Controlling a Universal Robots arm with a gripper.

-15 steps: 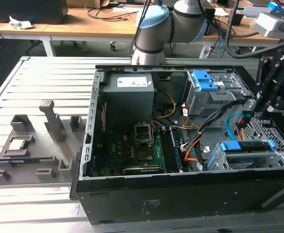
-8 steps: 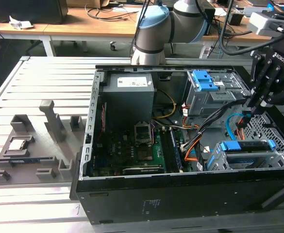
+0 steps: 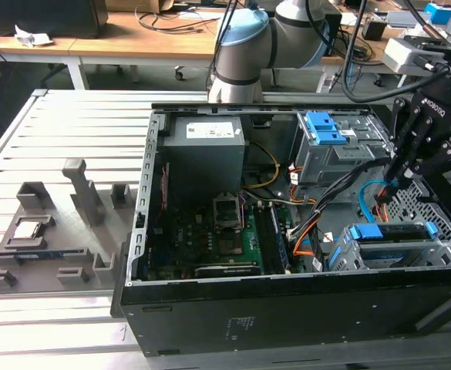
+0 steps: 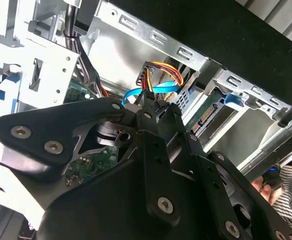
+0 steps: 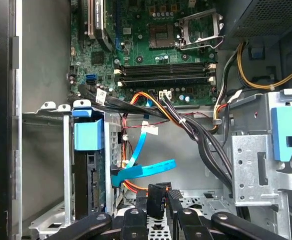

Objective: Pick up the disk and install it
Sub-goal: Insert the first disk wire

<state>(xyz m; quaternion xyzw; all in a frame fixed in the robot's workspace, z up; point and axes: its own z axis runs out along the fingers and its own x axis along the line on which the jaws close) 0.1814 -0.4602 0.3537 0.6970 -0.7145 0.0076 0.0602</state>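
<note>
The disk [image 3: 387, 232], silver with a blue frame, sits inside the lower drive cage [image 3: 441, 248] at the exterior view's right of the open computer case. In the first wrist view its connector edge [image 5: 92, 182] faces the case interior below a blue tab. My gripper [image 3: 385, 191] hangs just above and behind that cage. In both wrist views the gripper [image 5: 158, 201] [image 4: 146, 100] is part open around a black cable plug [image 5: 158, 194] with orange and yellow wires, beside a blue flat cable [image 5: 146, 170]. The plug is a short way from the disk's edge [image 4: 209, 114].
A grey power supply box [image 3: 206, 142], a motherboard [image 3: 217, 231] and an upper cage with blue latches [image 3: 325, 127] fill the case. Cable bundles [image 5: 200, 135] cross the middle. A grey fixture tray [image 3: 48, 231] lies on the slatted table. A person's hand [image 4: 265, 182] shows beyond the case.
</note>
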